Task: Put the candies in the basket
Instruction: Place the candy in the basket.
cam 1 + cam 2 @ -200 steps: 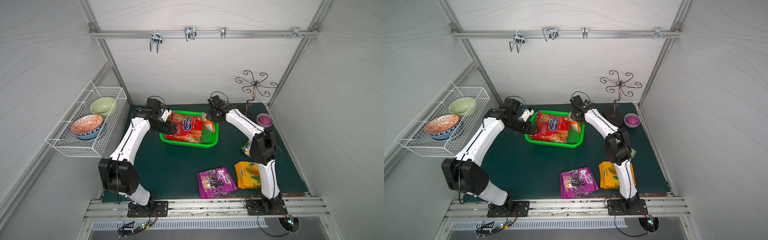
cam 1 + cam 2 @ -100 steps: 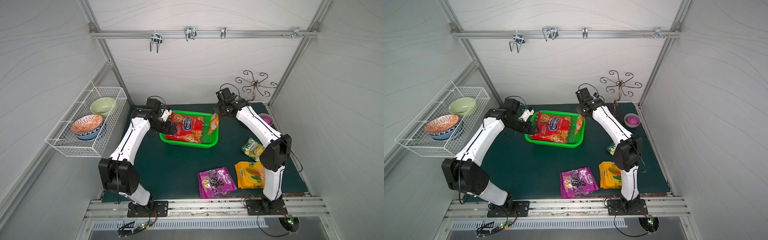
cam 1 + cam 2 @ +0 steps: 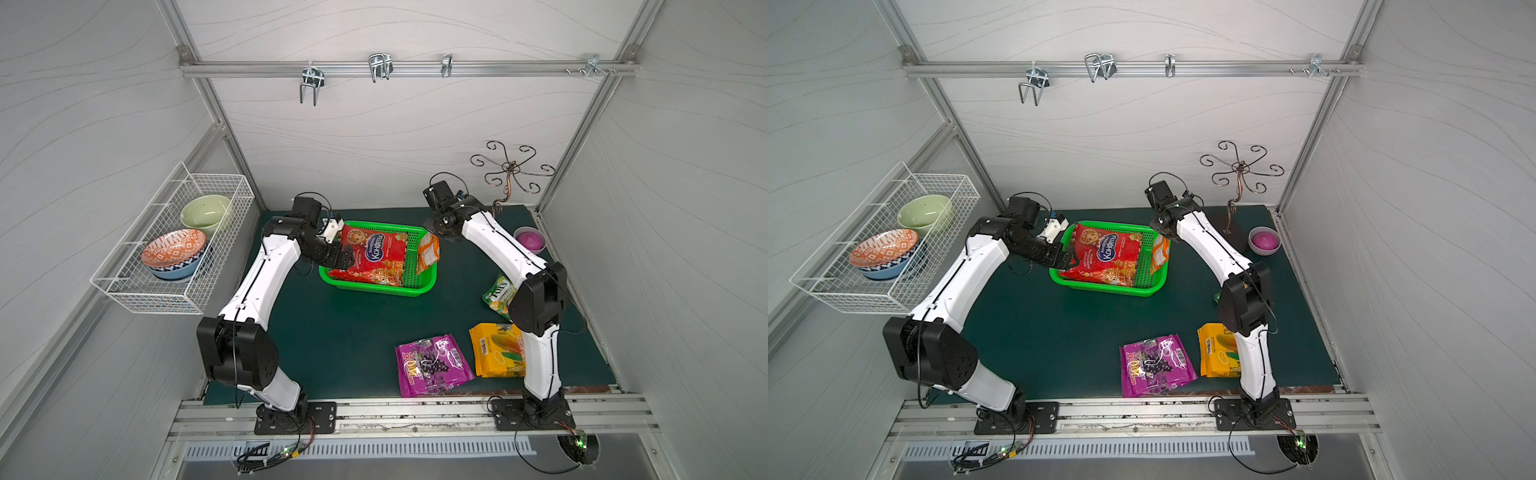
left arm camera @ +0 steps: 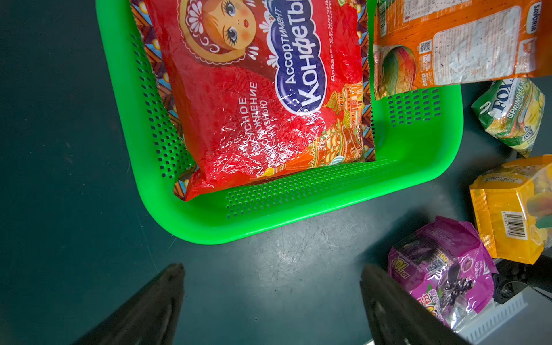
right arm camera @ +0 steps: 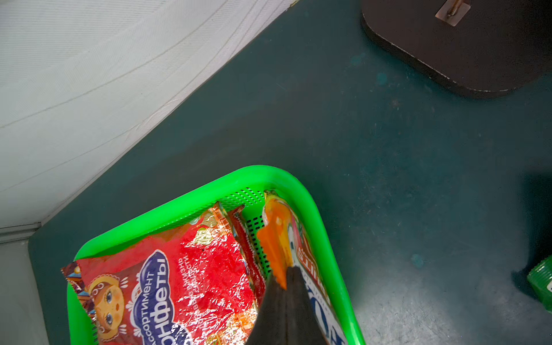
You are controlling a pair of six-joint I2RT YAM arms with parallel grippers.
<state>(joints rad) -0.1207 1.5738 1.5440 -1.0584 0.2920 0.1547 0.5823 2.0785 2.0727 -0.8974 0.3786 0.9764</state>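
Dark green bench (image 3: 353, 328) in a white-walled cell. Both top views show the green basket (image 3: 374, 289) holding a large red bag (image 3: 374, 257), a small orange bag (image 3: 428, 251) on edge at its end nearer the right arm. Only the right wrist view shows the right hand (image 5: 287, 276) pinching that bag's corner. Left wrist view: left hand (image 4: 271, 268) spread, empty. Purple bag (image 3: 432, 365), yellow-orange bag (image 3: 496, 353) and green-yellow bag (image 3: 498, 291) lie outside on the bench.

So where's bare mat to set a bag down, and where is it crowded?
Bare: mat between green basket, purple bag and left arm. Crowded: purple bag, yellow bag and green-yellow bag packed round the right arm.
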